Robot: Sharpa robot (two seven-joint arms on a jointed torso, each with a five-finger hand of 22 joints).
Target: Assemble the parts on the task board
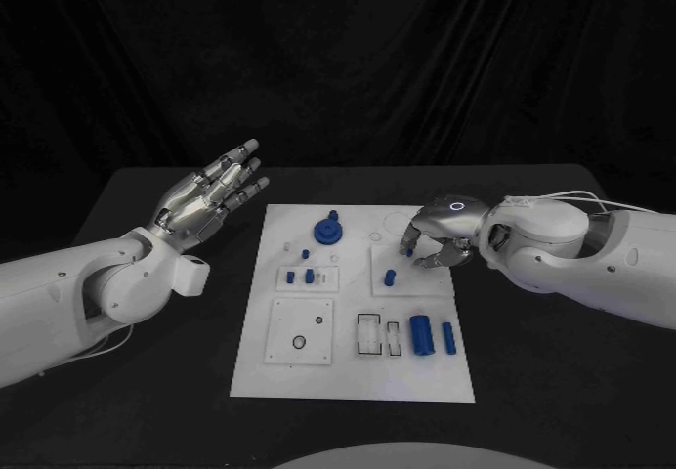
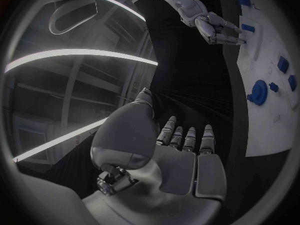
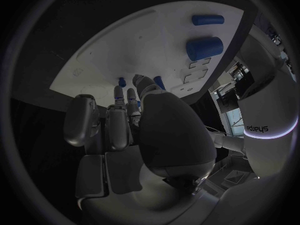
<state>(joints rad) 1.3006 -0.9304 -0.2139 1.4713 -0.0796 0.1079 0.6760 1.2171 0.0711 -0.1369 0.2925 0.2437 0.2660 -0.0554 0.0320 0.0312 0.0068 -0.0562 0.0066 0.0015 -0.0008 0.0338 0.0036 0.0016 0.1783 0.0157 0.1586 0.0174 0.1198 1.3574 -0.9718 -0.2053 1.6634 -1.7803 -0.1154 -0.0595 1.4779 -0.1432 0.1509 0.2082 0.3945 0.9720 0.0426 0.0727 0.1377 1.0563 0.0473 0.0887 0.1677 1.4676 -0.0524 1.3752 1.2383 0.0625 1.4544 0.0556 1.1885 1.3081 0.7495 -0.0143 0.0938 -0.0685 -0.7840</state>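
The left hand [image 1: 211,195] is hovering above the black bench [image 1: 141,391], off the left edge of the task board [image 1: 353,376], with its fingers stretched out and spread and nothing in them; the left wrist view is showing the same flat, released palm [image 2: 181,160].

The white board is lying in the middle of the bench. Near its far edge a round blue gear-like part [image 1: 328,231] is sitting with a small knob rising from it. Just nearer, small blue pegs [image 1: 300,277] are standing in a raised block on the left half. At the near left a square plate with a dark ring [image 1: 299,341] is lying flat. To its right, a thick blue cylinder [image 1: 420,335] and a thinner blue rod [image 1: 449,338] are lying side by side, apart from each other.

The right hand [image 1: 440,239] is reaching down over the board's far right part, fingers curled toward a short blue peg [image 1: 391,278] on a raised square block. Whether the fingertips are pinching anything I cannot tell.
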